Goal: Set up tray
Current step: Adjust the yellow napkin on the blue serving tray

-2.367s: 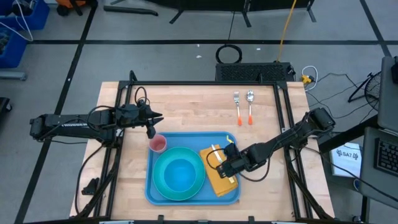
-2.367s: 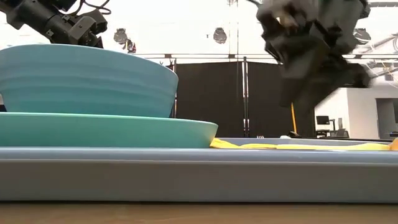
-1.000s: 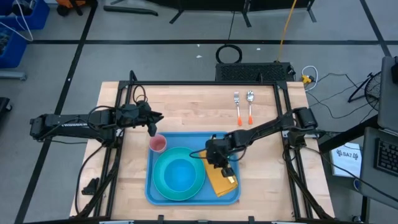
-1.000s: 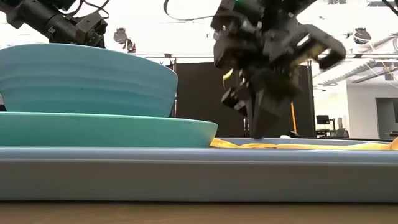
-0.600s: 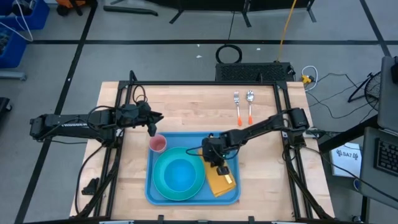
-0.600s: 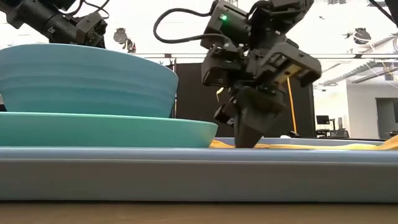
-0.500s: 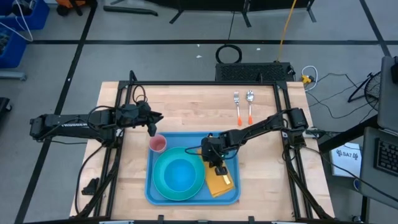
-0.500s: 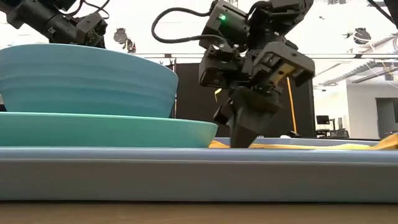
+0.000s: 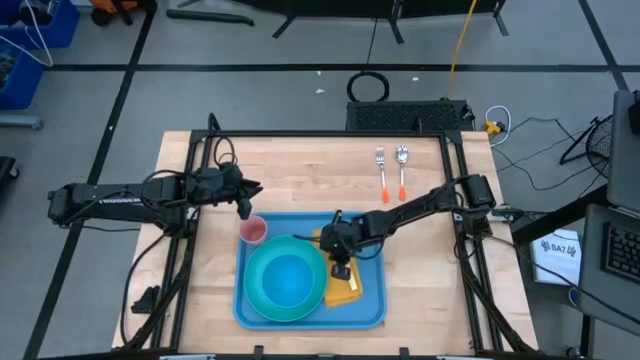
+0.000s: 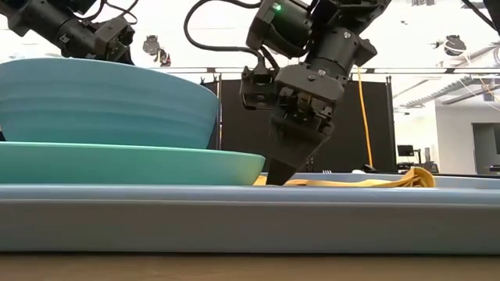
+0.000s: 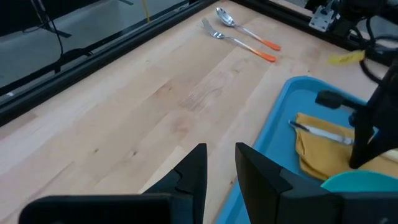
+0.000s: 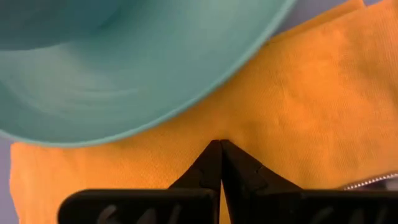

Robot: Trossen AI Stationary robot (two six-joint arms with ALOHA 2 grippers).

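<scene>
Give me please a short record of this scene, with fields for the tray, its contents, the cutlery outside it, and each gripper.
tray: blue tray on wooden table
contents: turquoise plate with bowl, pink cup, orange napkin
cutlery outside: fork and spoon, beyond the tray
right gripper: shut, tips pressed on napkin beside plate
left gripper: open, above table near cup

napkin (image 9: 345, 287) partly under plate (image 9: 287, 280)

Bright, even overhead light; low view backlit.
</scene>
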